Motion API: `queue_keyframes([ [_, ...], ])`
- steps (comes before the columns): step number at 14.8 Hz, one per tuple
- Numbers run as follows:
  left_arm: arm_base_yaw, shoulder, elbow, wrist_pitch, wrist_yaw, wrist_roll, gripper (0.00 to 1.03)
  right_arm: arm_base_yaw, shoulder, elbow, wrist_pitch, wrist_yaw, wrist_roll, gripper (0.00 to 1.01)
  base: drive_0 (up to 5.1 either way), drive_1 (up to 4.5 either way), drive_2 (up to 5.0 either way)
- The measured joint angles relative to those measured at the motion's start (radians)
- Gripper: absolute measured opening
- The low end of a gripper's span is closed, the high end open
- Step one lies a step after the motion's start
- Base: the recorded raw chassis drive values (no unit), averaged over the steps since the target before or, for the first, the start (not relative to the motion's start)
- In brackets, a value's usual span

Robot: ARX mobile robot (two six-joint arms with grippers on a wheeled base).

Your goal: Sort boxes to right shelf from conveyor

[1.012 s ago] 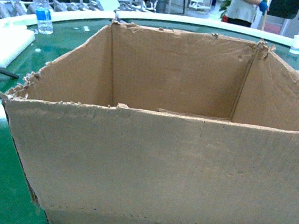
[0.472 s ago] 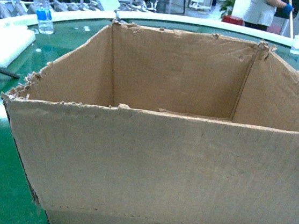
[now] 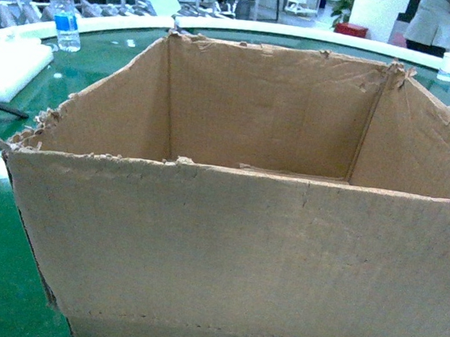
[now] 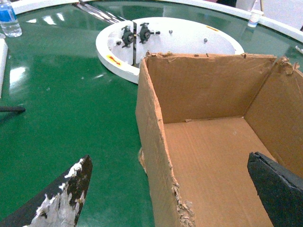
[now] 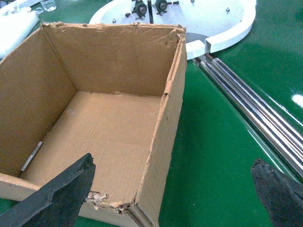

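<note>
Black, worn fingers of the left gripper (image 4: 170, 189) stand wide apart astride the box's (image 3: 233, 243) left wall, one finger (image 4: 61, 198) outside over the belt (image 4: 71, 109), the other inside over the box floor. The right gripper (image 5: 175, 189) is spread the same way across the right wall, one finger (image 5: 59, 194) inside, the other (image 5: 279, 191) outside above the belt. Neither touches the cardboard.

The box is brown corrugated card, open-topped, its upper edges ragged and torn, with no flaps. A perforated line runs along the front face near the base. It sits on the glossy green belt near the robot's edge, its far side close to a white hub (image 4: 180, 40). A bottle (image 3: 64, 12) stands by the far left rim, a cup (image 3: 449, 65) by the far right rim.
</note>
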Motion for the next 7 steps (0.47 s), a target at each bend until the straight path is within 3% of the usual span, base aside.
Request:
queue_keyframes([
  [1,0.0,0.0,0.0,0.0,0.0,0.0,0.98,0.004,0.003,0.001,0.003,0.004,0.0,0.98,0.0,0.0,0.0],
  [4,0.022,0.158,0.066,0.009,0.043,-0.062,0.98,0.147,0.244,0.168,0.0,0.082,-0.021,0.98,0.0,0.0,0.0],
  [7,-0.015,0.296,0.139,0.031,0.094,-0.103,0.98,0.154,0.433,0.254,0.014,0.156,-0.023,0.98,0.0,0.0,0.0],
])
